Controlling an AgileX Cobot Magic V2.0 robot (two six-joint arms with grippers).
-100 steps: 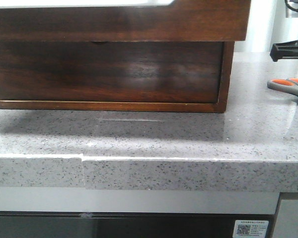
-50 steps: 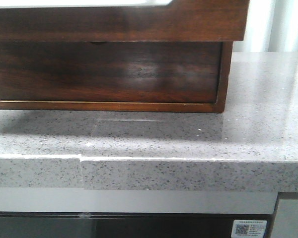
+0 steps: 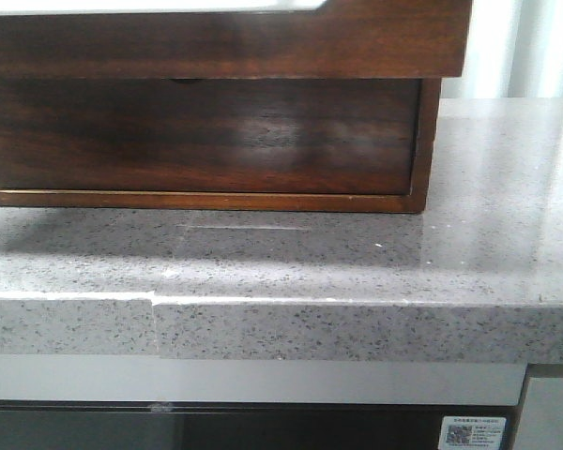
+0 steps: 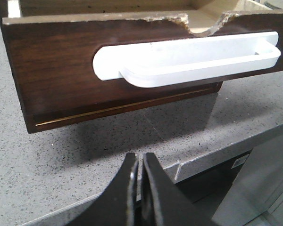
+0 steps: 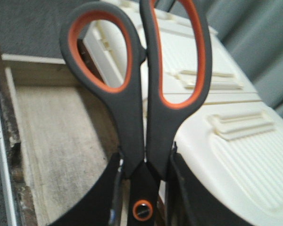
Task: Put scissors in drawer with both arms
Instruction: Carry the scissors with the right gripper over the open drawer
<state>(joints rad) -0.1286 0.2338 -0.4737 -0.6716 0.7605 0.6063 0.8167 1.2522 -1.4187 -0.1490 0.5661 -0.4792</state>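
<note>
The drawer (image 3: 225, 42) is pulled out and overhangs the wooden box in the front view. The left wrist view shows its dark glossy front (image 4: 56, 70) with the wide white handle (image 4: 188, 59). My left gripper (image 4: 139, 157) is shut and empty, low over the counter a short way in front of the drawer front. My right gripper (image 5: 144, 157) is shut on the scissors (image 5: 132, 108), gripping the grey handles just above the pivot, orange-lined loops pointing away. It holds them above the open drawer's pale inside (image 5: 61, 136). Neither gripper shows in the front view.
Below the drawer is a second dark drawer front (image 3: 206, 141) with a small finger notch. The box stands on a speckled grey counter (image 3: 357, 253) whose front edge (image 3: 357, 328) is close. A white ribbed plastic lid (image 5: 226, 155) lies beside the open drawer.
A second ago the right gripper and the scissors were at the front view's right edge by the counter. Both have since left that view. The box and drawer have not moved.
</note>
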